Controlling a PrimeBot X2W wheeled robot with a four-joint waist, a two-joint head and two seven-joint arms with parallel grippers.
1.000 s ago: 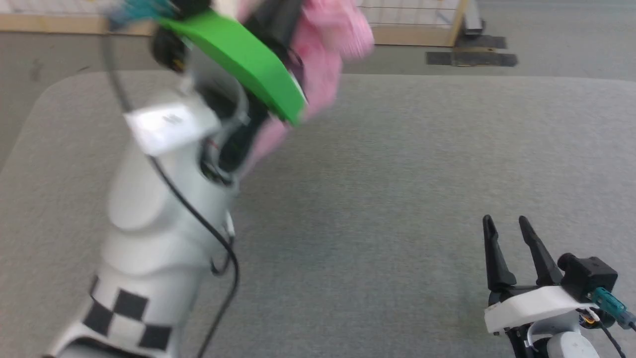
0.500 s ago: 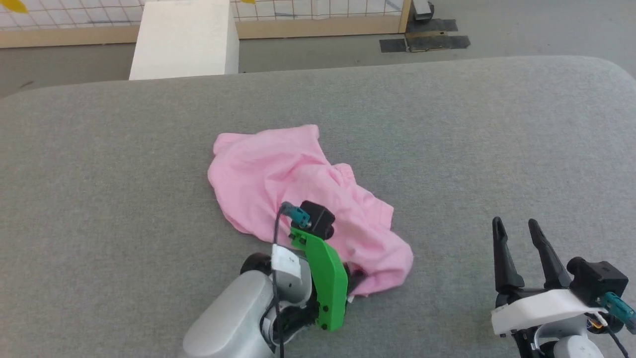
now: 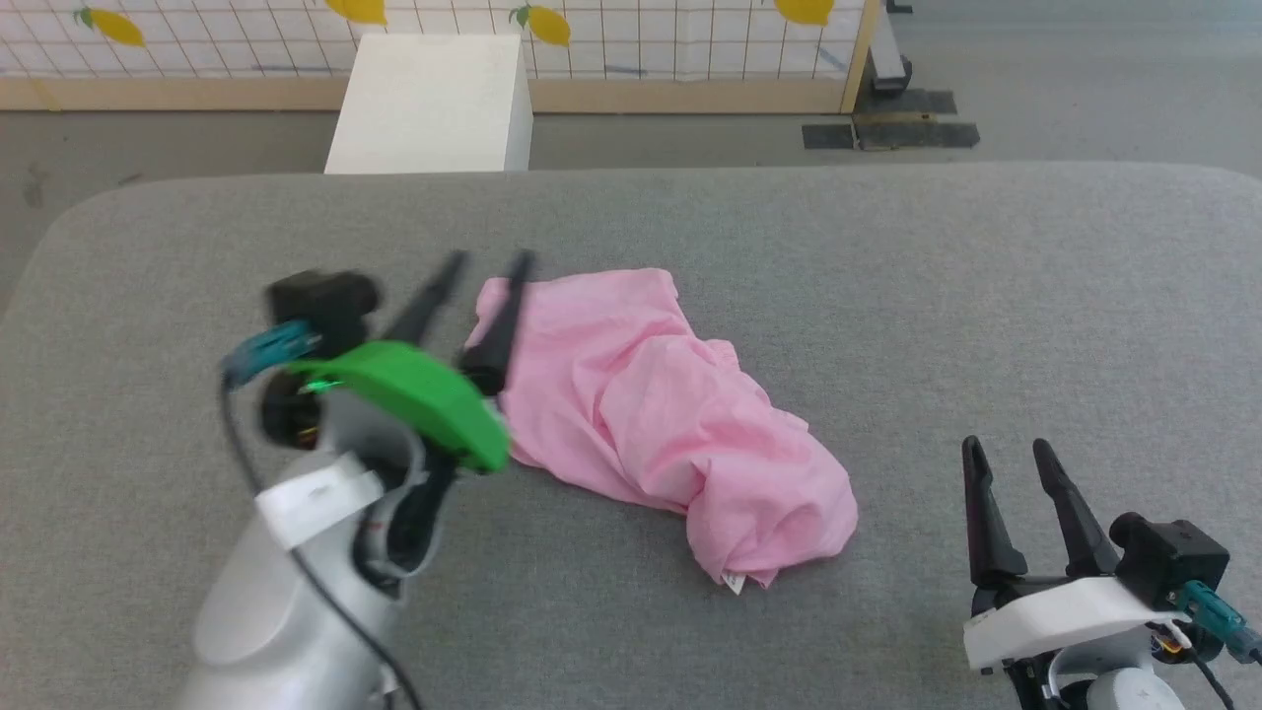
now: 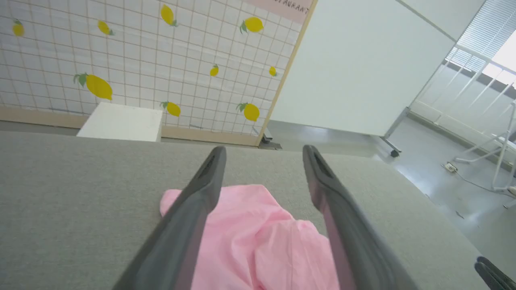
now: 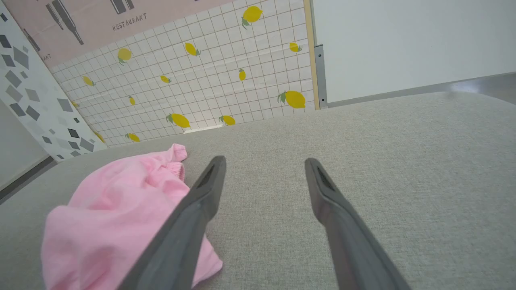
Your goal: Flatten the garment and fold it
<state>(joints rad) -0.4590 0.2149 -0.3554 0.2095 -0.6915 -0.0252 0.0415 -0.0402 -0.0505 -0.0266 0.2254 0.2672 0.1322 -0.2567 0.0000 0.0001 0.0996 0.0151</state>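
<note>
The garment (image 3: 651, 404), a light pink pair of shorts, lies crumpled in a long heap in the middle of the grey padded table (image 3: 986, 296). A small white label shows at its near end. My left gripper (image 3: 488, 261) hovers open at the garment's left edge, fingers pointing away from me, holding nothing. The left wrist view has the garment (image 4: 258, 237) below and between the open fingers (image 4: 201, 193). My right gripper (image 3: 1006, 449) stands open at the lower right, apart from the cloth. In the right wrist view the garment (image 5: 121, 209) lies to the left of my right gripper (image 5: 264, 161).
A white box (image 3: 429, 104) stands on the floor beyond the table's far edge, before a tiled partition with lemon prints (image 3: 631, 30). The table's right half (image 3: 1035, 325) is bare grey fabric.
One second ago my left gripper held the garment up in the air. It then lowered it to the table, let go and opened, and has drawn back to the left. The head camera shifted.
</note>
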